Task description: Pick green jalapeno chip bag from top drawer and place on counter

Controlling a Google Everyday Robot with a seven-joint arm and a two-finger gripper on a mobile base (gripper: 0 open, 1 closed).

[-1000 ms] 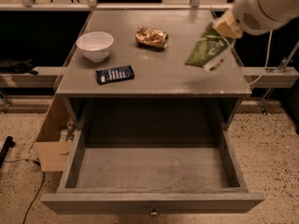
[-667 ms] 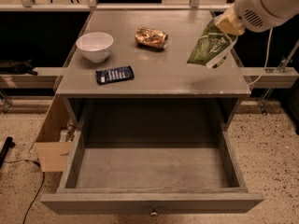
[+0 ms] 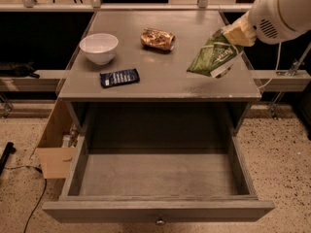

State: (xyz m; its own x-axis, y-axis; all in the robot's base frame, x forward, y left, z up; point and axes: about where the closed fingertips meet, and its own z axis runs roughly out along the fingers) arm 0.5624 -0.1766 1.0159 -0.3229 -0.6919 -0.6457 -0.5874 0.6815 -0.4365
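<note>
Hanging from the gripper (image 3: 237,34), pinched shut on its top end, the green jalapeno chip bag (image 3: 213,58) is just over the counter (image 3: 180,79), right side. Its long side tips down & left, so prob. go straight down.

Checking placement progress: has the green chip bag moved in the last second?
Yes. The green jalapeno chip bag, in the gripper over the counter's right side, sank slightly toward its front edge.

Speckled terrazzo floor (image 3: 286,169) below. Brown cardboard box (image 3: 54,159) standing open at left. Dark shadow behind, crossed by a pale horizontal beam (image 3: 279,75).
</note>
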